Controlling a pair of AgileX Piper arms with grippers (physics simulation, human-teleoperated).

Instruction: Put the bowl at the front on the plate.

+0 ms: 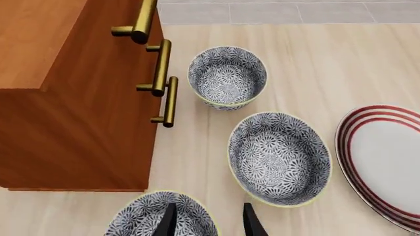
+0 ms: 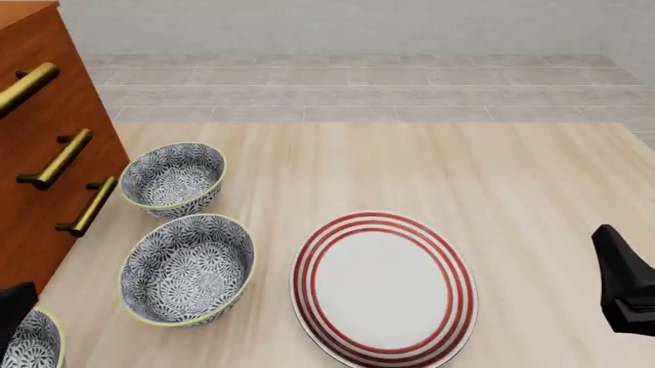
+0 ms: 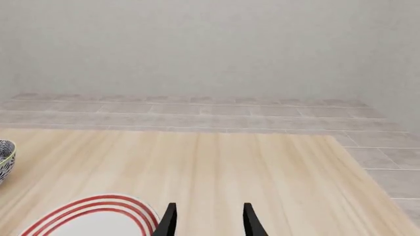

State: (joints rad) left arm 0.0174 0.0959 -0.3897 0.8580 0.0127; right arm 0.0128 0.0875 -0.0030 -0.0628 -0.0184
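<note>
The bowl at the front (image 2: pixel 31 343) is blue-and-white floral with a pale yellow rim, cut off at the front view's lower left corner. In the left wrist view the same bowl (image 1: pixel 141 219) lies just under my left gripper (image 1: pixel 208 223). That gripper is open, one finger over the bowl's inside and the other outside its rim. The white plate with red rings (image 2: pixel 384 287) lies mid-table, right of the bowls, and shows in both wrist views (image 1: pixel 387 157) (image 3: pixel 92 216). My right gripper (image 3: pixel 208 223) is open and holds nothing, hovering beside the plate's right edge.
Two matching bowls stand behind the front one: a middle bowl (image 2: pixel 187 268) (image 1: pixel 279 157) and a far bowl (image 2: pixel 172 178) (image 1: pixel 227 76). A wooden cabinet (image 2: pixel 41 153) with brass handles (image 1: pixel 161 69) flanks the bowls on the left. The right arm's dark body (image 2: pixel 627 287) sits at the right edge.
</note>
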